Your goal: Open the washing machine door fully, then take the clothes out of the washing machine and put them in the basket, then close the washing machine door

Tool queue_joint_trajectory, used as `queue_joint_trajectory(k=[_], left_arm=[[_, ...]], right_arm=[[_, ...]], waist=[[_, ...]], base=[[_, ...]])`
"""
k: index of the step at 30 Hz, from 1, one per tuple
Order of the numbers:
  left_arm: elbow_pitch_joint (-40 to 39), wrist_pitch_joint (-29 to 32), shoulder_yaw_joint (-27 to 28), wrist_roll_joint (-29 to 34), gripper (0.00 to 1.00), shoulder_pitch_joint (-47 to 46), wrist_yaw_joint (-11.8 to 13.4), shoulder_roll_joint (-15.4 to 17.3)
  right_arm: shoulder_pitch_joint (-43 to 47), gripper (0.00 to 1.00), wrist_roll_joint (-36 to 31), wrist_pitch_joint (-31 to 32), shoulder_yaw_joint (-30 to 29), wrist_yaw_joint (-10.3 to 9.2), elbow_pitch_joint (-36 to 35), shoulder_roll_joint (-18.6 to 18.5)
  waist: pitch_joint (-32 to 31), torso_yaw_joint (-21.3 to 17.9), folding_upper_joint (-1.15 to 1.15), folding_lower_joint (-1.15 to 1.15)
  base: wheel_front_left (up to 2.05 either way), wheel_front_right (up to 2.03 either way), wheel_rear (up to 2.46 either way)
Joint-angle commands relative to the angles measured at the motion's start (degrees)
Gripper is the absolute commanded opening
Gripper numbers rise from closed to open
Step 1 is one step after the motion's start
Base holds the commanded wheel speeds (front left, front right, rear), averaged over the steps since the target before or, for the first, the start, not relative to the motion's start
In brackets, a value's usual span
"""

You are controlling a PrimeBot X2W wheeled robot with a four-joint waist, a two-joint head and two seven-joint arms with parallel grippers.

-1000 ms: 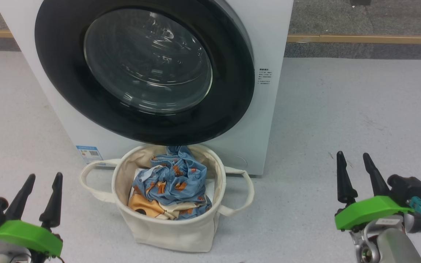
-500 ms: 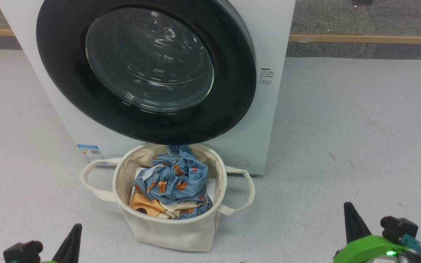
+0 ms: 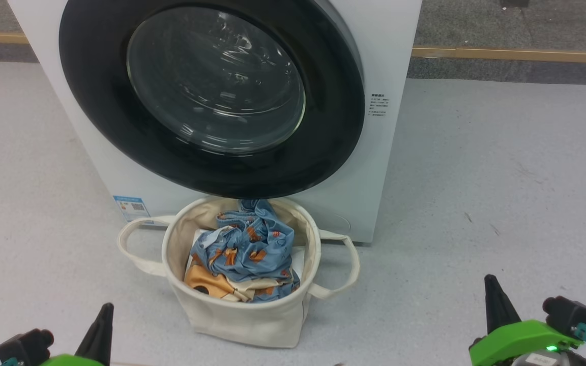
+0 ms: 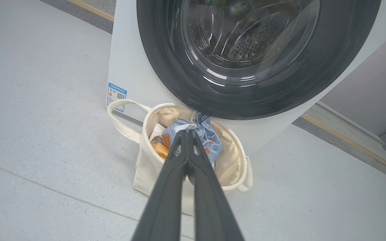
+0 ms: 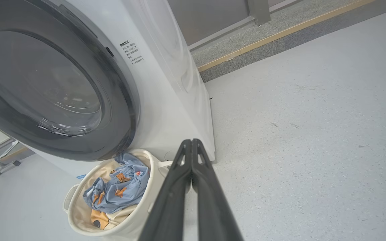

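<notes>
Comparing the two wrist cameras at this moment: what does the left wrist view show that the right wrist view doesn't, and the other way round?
Left wrist view: the left gripper, shut, and the perforated steel drum seen through the glass. Right wrist view: the right gripper, shut, the black printed notice on the washing machine front, and its white side panel. Shared: the washing machine door closed, and the basket holding the clothes in front of it.
</notes>
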Motion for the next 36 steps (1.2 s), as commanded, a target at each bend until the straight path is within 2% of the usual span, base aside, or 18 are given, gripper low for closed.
queue_joint_trajectory(k=[1, 36], left_arm=[[-2.0, 0.4, 1.7, -1.4, 0.0, -2.6, -0.1, 0.6], [-6.1, 5.8, 7.4, -16.7, 0.0, -1.6, -0.3, -5.0]], right_arm=[[-2.4, 0.0, 2.0, 0.6, -0.2, 0.05, -2.5, -0.3], [-1.4, 0.0, 23.9, 6.5, -1.3, 0.13, -6.9, -0.3]], waist=[[0.1, 0.1, 0.0, -0.01], [0.9, 2.7, 0.0, -0.01]], base=[[0.0, 0.0, 0.0], [0.0, 0.0, 0.0]])
